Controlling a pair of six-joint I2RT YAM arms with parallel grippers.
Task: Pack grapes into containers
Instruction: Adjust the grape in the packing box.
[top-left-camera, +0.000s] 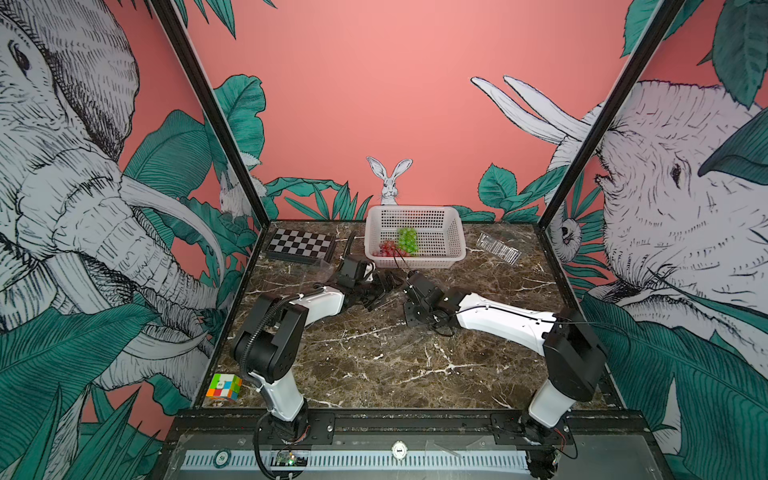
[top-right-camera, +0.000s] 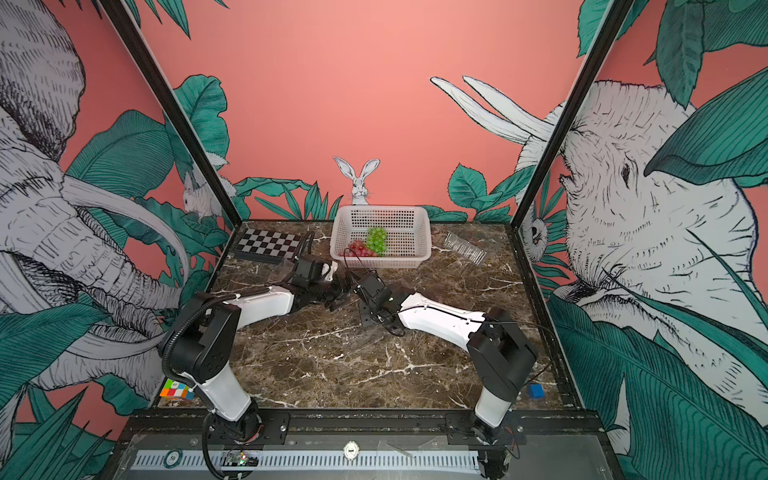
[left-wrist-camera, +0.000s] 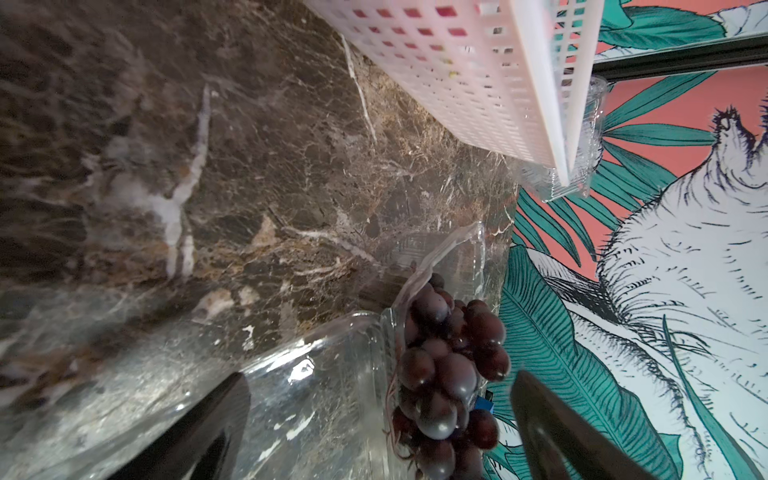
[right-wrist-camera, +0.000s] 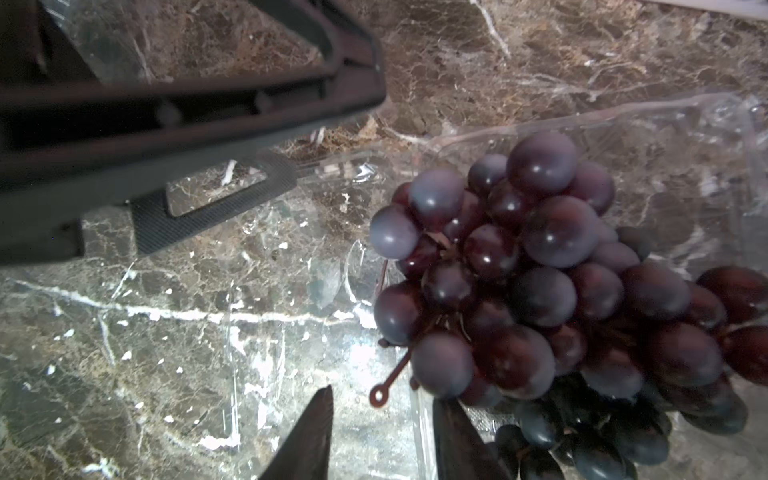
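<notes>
Fingers (left-wrist-camera: 199, 428) on left gripper (left-wrist-camera: 380, 376) spread full, straddling clear container (left-wrist-camera: 291, 395), gripping nothing. Right gripper (right-wrist-camera: 384, 397) part open, nothing visibly clamped. Dark grapes (right-wrist-camera: 540, 270) in that container. Roughly a third done: green grapes (top-left-camera: 408, 240), red grapes (top-left-camera: 386, 248) left in basket (top-left-camera: 415, 262); spare container (top-left-camera: 498, 248) unfilled.

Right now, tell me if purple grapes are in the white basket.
No, the white basket holds only a green bunch and a red bunch.
</notes>
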